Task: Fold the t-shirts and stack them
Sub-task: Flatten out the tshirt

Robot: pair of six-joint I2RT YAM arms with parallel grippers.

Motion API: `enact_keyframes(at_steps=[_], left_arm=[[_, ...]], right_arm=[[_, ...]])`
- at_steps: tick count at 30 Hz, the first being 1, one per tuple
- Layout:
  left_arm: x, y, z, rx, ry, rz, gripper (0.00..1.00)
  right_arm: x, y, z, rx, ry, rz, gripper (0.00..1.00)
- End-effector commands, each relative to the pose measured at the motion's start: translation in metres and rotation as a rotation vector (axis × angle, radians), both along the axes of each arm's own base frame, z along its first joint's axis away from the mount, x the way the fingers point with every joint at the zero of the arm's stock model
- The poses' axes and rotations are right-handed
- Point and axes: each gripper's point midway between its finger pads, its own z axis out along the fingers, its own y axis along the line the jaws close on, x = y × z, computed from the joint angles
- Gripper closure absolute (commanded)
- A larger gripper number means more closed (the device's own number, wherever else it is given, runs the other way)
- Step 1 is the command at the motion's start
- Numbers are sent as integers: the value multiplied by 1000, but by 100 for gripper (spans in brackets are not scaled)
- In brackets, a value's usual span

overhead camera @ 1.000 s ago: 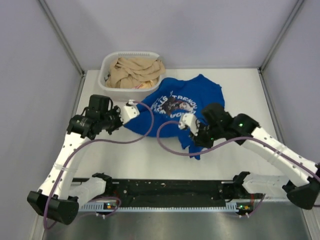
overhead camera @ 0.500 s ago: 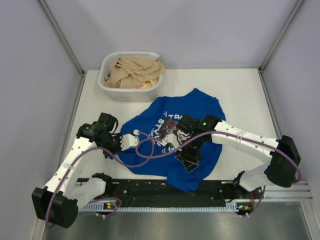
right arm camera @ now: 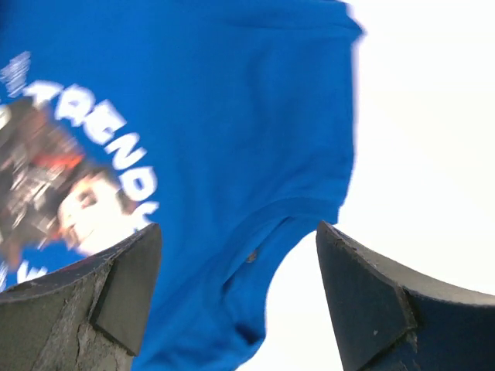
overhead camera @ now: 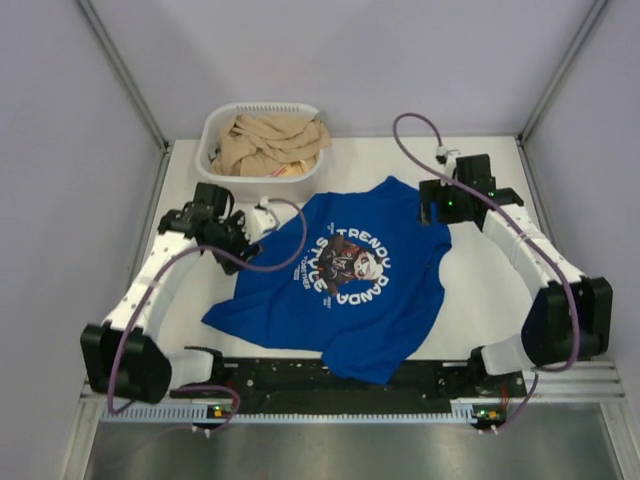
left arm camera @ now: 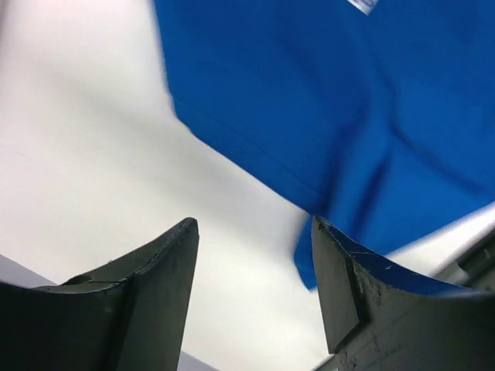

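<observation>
From above, a royal-blue short-sleeved cloth t-shirt (overhead camera: 385,300) lies spread on the white bench (overhead camera: 490,290), printed side up. White lettering rings a dark cartoon face near its middle. The shirt sits between the two arms, and its near corner reaches the black rail (overhead camera: 280,375) at the bench's front edge. The left hand (overhead camera: 268,216) is just beside the shirt's left far edge. The right hand (overhead camera: 432,210) is over its right far corner. How far either one is open cannot be told from this view. Behind the shirt, at the far left, a white plastic laundry basket (overhead camera: 215,165) holds crumpled beige cloth (overhead camera: 270,142).

In the left wrist view, the two dark fingers (left arm camera: 166,270) stand wide apart with nothing between them. Blue cloth fills the upper right and bare bench the left.

In the right wrist view, the fingers (right arm camera: 363,309) are likewise spread wide and grip nothing. The shirt's blurred print lies at the left, and the shirt's edge runs down beside white bench at the right.
</observation>
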Motion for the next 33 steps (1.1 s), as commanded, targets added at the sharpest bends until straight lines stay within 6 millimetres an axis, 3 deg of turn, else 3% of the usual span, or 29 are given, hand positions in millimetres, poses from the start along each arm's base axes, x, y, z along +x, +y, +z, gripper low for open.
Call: enact_keyframes(at_steps=[1,4,8,12,15,17,22,25,26,30,31,33], left_arm=[[78,-6,-2,-58,-60,234,37],[116,-6,-3,-62,-117,303,37],[161,-6,30,-68,-269,309,36],[185,-19,67,-98,-413,167,29],[203,-27,74,-80,-510,42,19],[213,-29,61,-39,-503,-18,18],[255,-21,41,55,-483,-8,19],[274,-20,31,74,-470,13,26],[279,-19,29,79,-469,23,33],[288,-11,20,127,-469,49,65],[290,-7,16,145,-467,58,74],[295,-1,14,176,-476,83,85]], right_arm=[[60,-62,-48,2,7,-371,21],[81,-75,-80,-32,72,-388,22],[94,-85,-111,-110,128,-391,22],[94,-79,-142,-112,212,-358,23],[91,-71,-159,-90,262,-322,28],[92,-69,-165,-85,279,-304,34],[97,-72,-162,-85,267,-300,72],[101,-77,-156,-82,252,-310,97],[103,-83,-153,-85,245,-323,100],[106,-104,-146,-83,232,-374,100],[107,-117,-144,-79,231,-404,100],[107,-129,-141,-74,225,-430,100]])
